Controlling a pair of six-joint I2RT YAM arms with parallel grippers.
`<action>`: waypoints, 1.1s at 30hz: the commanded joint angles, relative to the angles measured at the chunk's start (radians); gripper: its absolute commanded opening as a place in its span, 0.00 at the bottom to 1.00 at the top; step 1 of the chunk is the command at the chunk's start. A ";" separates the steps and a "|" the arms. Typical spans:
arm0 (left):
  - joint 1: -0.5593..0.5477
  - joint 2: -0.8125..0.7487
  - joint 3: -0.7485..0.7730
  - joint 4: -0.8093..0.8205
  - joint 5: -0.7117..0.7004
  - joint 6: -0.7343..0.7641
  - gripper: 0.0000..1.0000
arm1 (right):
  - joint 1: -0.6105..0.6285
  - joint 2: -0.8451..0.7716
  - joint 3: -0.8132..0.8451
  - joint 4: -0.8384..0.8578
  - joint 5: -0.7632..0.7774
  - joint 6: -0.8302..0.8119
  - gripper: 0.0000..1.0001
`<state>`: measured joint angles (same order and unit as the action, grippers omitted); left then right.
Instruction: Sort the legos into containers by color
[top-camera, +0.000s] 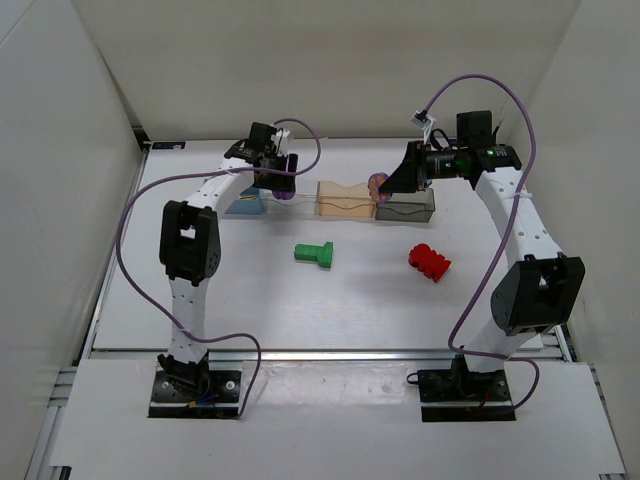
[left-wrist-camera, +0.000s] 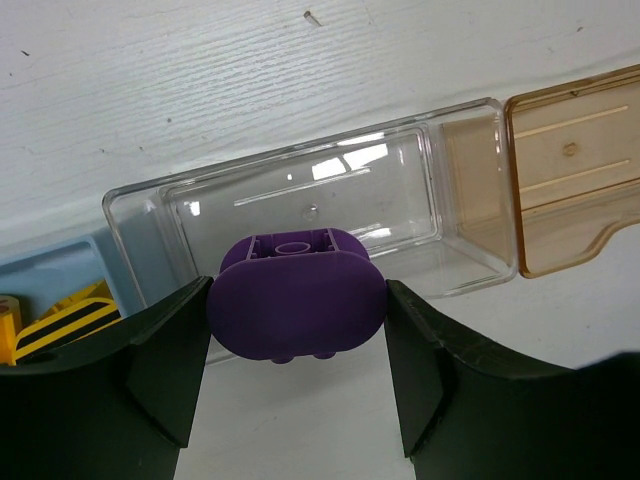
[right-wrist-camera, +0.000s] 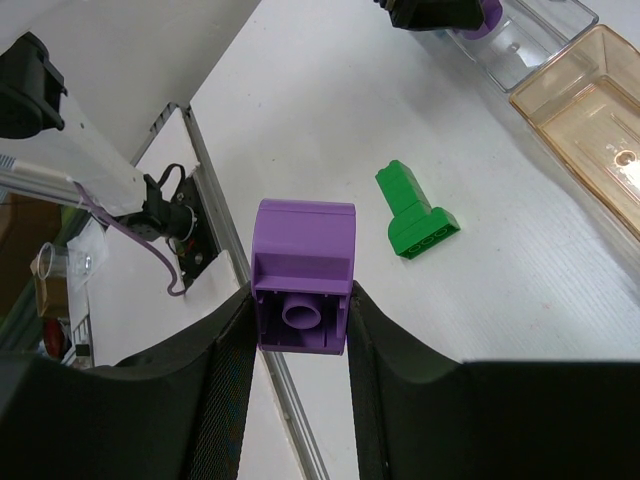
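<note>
The left gripper (left-wrist-camera: 298, 335) is clamped on a dark purple brick (left-wrist-camera: 300, 295). Its two black fingers (left-wrist-camera: 165, 370) press the brick's rounded ends from either side, with a smooth side facing the camera. In the left wrist view the brick overlaps the near wall of the clear container (left-wrist-camera: 330, 190), but how far above the box it hangs cannot be told. To that box's left is the blue container (left-wrist-camera: 50, 275) with a yellow lego (left-wrist-camera: 55, 325) inside, and to its right the pale orange container (left-wrist-camera: 575, 160). The right gripper (right-wrist-camera: 300, 315) is likewise closed on a lighter purple brick (right-wrist-camera: 303, 250). Only the brick's lower edge is pinched between the fingertips, and most of it sticks out beyond them, open underside and round tube showing. From above, this brick (top-camera: 378, 183) sits at the gripper's tip over the line where the orange box (top-camera: 345, 198) meets the smoky grey container (top-camera: 408, 208) — off the table. The green lego (top-camera: 315, 254) and the red lego (top-camera: 430, 261) lie on the white table (top-camera: 260, 300), well apart from both grippers and nearer the arm bases than the row of boxes.
</note>
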<state>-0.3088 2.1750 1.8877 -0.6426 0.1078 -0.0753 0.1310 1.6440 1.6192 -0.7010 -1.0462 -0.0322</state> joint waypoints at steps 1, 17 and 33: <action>0.010 -0.018 0.044 0.021 -0.011 0.006 0.57 | 0.001 -0.027 0.001 0.015 -0.006 -0.002 0.00; 0.027 -0.311 -0.122 0.159 0.194 0.025 0.99 | 0.058 0.034 0.048 0.037 -0.011 -0.003 0.00; 0.159 -0.544 -0.548 1.063 1.424 -0.841 0.89 | 0.196 0.206 0.208 0.297 -0.273 0.231 0.00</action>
<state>-0.1440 1.5776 1.4284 -0.0376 1.2339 -0.4835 0.2989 1.8328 1.7588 -0.5400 -1.1889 0.1127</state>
